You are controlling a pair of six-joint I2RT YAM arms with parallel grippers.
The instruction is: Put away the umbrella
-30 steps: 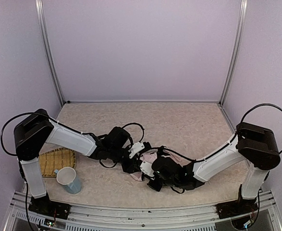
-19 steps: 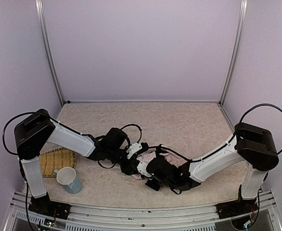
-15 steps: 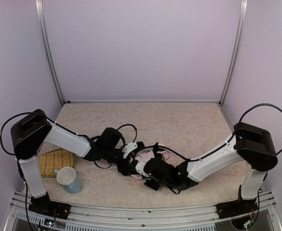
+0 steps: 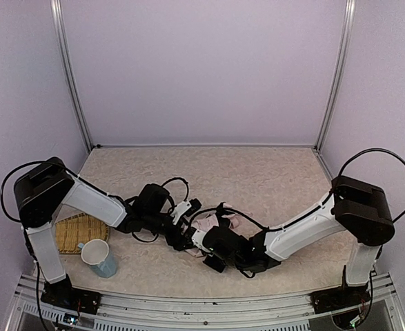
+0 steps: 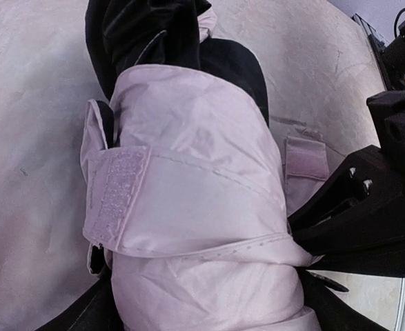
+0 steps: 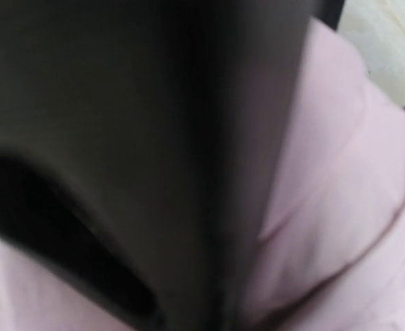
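The umbrella (image 4: 214,222) lies folded on the table between my two grippers, a pale pink bundle with black lining showing. In the left wrist view the umbrella (image 5: 195,207) fills the frame, wrapped in its pink fabric, with a fastening strap (image 5: 116,189) on its left side. My left gripper (image 4: 180,233) is opening around the bundle's near end, its black fingers (image 5: 95,314) on both sides. My right gripper (image 4: 206,244) is shut on the fabric's edge at the bundle's right side, as the left wrist view (image 5: 295,231) shows. The right wrist view shows only blurred black and the pink umbrella fabric (image 6: 326,207).
A woven bamboo tray (image 4: 78,231) lies at the near left, with a pale blue mug (image 4: 99,256) beside it at the front. Metal frame posts (image 4: 71,76) stand at the back corners. Black cables loop over both arms.
Both grippers have shifted only slightly to the left. The pink bundle looks more gathered between them.
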